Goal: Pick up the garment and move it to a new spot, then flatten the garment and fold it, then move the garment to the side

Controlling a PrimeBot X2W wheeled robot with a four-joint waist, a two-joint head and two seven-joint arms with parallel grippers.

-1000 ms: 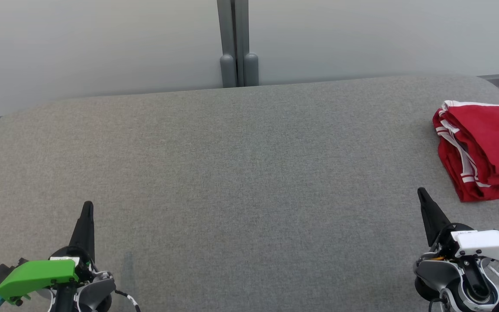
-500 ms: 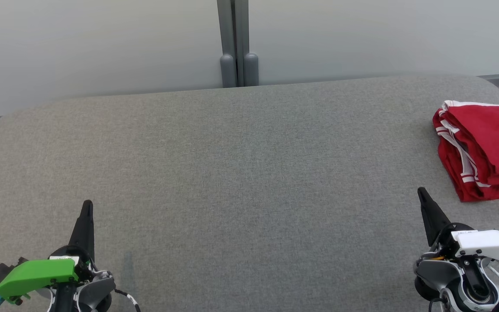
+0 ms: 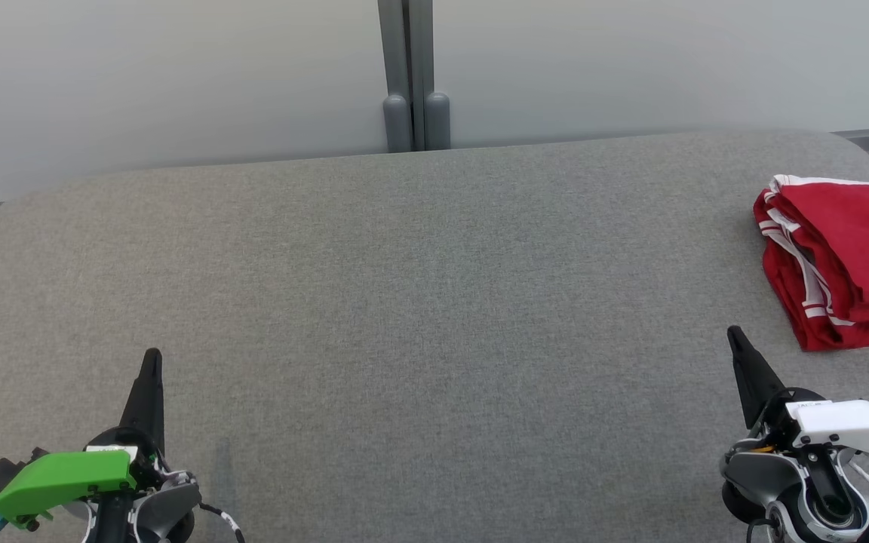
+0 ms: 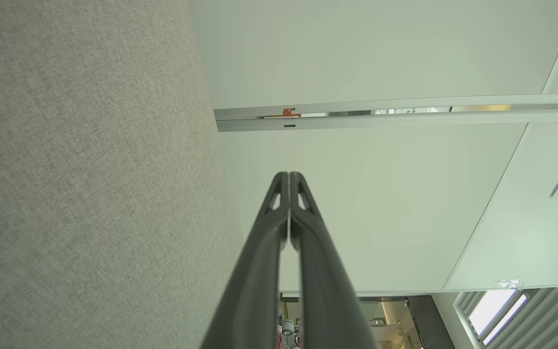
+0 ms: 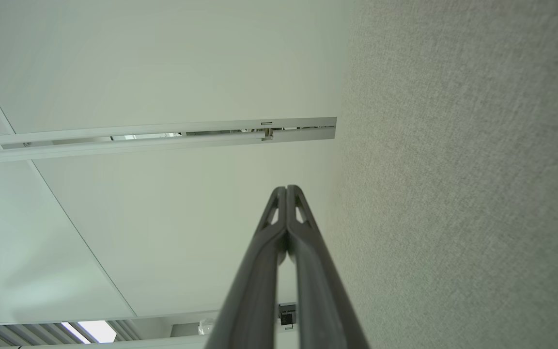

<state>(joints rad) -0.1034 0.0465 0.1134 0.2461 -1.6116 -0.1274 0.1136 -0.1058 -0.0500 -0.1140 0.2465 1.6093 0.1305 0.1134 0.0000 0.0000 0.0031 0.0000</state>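
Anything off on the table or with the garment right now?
Nothing stands out. The red garment lies folded at the right side of the grey table, white-trimmed layers slightly fanned on one edge, partly cut off by the frame. The left tool and right tool are shut, empty, apart from it.

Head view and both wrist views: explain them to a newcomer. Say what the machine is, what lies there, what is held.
This is a wheeled robot with two arms. The wide picture comes from its head camera, looking down at a grey fabric surface. Its left gripper shows lower left, its right gripper lower right. The other two pictures come from a camera on each wrist, looking along that gripper's dark fingers. Both grippers are shut and hold nothing. A folded red garment lies at the surface's right side, untouched.
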